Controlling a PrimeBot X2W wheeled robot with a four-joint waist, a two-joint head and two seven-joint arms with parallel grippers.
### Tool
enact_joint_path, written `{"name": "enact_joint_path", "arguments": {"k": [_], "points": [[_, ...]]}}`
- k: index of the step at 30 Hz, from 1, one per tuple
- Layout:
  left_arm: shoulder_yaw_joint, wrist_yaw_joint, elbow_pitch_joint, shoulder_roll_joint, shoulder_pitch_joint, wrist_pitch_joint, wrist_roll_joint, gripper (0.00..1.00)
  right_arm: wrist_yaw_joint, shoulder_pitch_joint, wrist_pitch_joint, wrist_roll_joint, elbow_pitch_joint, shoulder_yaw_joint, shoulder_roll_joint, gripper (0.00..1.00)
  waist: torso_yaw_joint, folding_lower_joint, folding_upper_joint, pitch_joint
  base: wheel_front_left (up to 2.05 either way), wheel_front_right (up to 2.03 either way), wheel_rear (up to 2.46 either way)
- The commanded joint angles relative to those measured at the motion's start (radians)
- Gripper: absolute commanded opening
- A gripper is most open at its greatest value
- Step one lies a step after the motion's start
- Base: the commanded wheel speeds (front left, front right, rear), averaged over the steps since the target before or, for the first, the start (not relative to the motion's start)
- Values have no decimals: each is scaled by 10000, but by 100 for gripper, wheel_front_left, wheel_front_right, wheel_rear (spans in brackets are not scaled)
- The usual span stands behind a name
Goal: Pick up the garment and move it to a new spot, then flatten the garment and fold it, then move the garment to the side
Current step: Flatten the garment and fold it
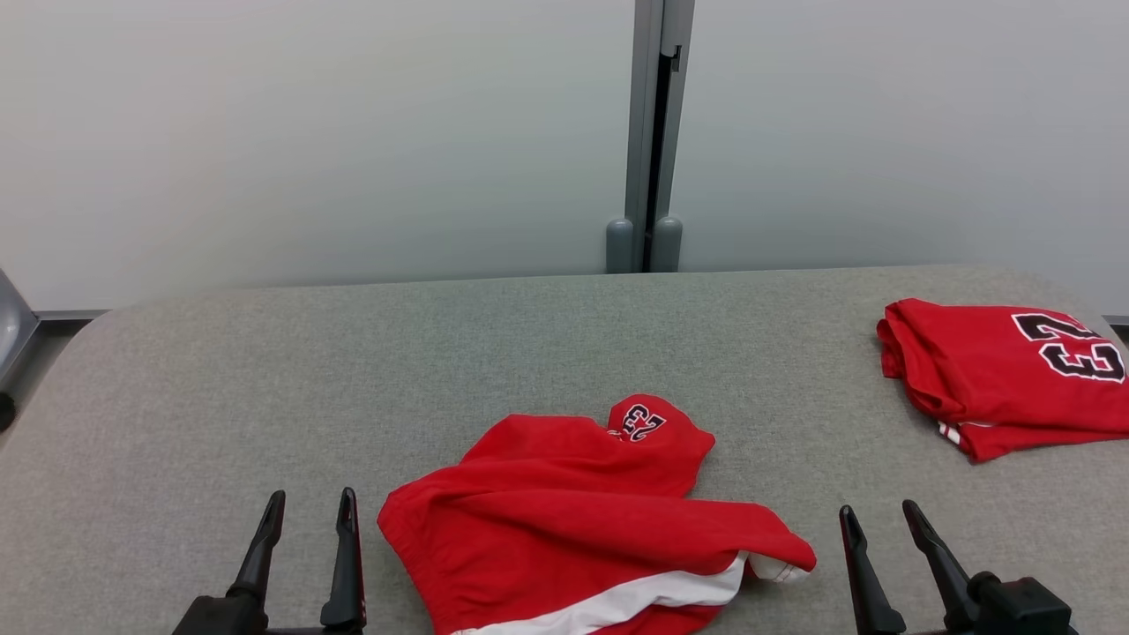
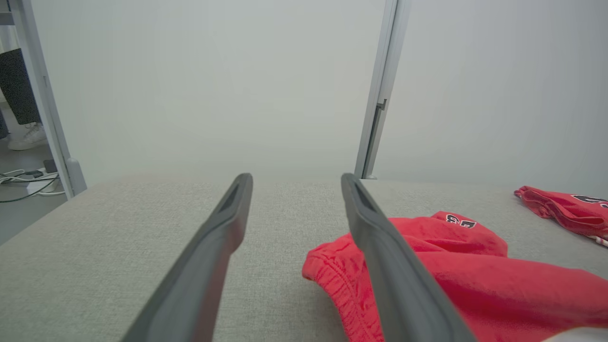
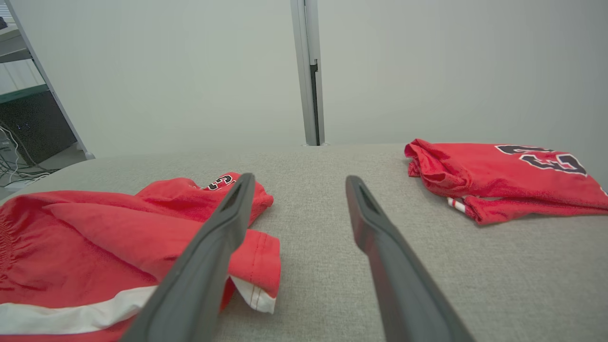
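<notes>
Left hand hovered low over the near edge of the grey bench, its two dark fingers spread wide and grasping nothing; in the left wrist view the same left hand showed bare fabric and the edge of the red shorts between its fingers. Right hand hung likewise released and empty, fingers parted, and its own view of the right hand showed bench cloth and the end of the red shorts' leg in the gap. Between the two hands lay the red shorts, crumpled on the bench, apart from both. The elastic waistband of the red shorts sat, in the left wrist view, just to the left of the left hand's right finger, partly hidden behind it. A leg hem with a white stripe pointed toward the right hand, and in the right wrist view the red shorts lay mostly to the left of its left finger, which crossed in front of the hem. A small black "23" patch sat on the raised fold farthest from both hands. Beyond and to the right of the right hand rested a folded red jersey with large black numerals, well apart from the shorts. Behind the bench stood pale wall panels joined by a grey post. Far to the left of the left hand, past the bench edge, a person's dark trouser leg and pale shoe stood on the floor near some cables.
</notes>
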Motion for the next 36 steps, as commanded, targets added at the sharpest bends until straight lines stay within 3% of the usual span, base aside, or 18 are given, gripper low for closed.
{"name": "enact_joint_path", "arguments": {"k": [1,13,32,36], "points": [[87,24,-124,-60,132,-40,116,100,3,166,-25,-64,-51,-47,-14,100,-58,1,0,-51,0,0,0],[547,30,72,-226,314,-35,751,100,1,853,-25,-410,-567,-385,-101,100,-406,1,0,-295,0,0,0],[535,-125,1374,-238,-153,-32,873,100,3,647,-25,-392,188,-68,-173,100,-387,1,0,-251,0,0,0],[149,-280,1554,-214,111,-32,674,100,2,596,-27,-294,511,275,-313,100,-327,1,0,-201,0,0,0]]}}
